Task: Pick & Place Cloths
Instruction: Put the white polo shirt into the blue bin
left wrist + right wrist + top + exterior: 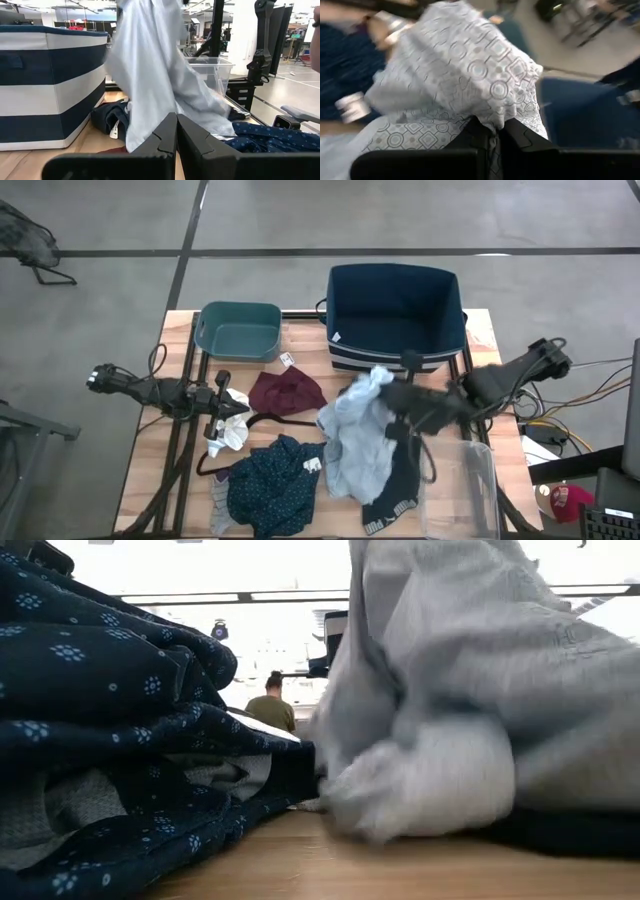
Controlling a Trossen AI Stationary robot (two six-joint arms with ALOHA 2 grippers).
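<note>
1. The right gripper [492, 137] is hovering over the table's middle, just in front of the navy bin [395, 280], with its fingers pinched tight on a fold of the pale shirt [358, 430].
2. The shirt is hanging from that pinch. Its top is bunching at the gripper while its lower part is trailing down onto the table, so its long axis is running from the gripper towards the table's front edge.
3. Judging by this, the bin is lying just beyond the gripper, on the far side, and the shirt's tail looks as if it needs lifting clear before it can go that way.
4. The left gripper [176, 132] is waiting at the table's left side, fingers pressed together and holding nothing. It is sitting well apart from the shirt, so the right arm is the nearer one.
5. The other cloths are lying on the table: the navy top [272, 495] at the front, the maroon piece [287, 392] in front of the teal tub [238, 330], a black piece [398, 498] under the shirt's tail, and white socks [232, 425] by the left gripper.
6. A clear box [462, 490] is standing at the front right.
</note>
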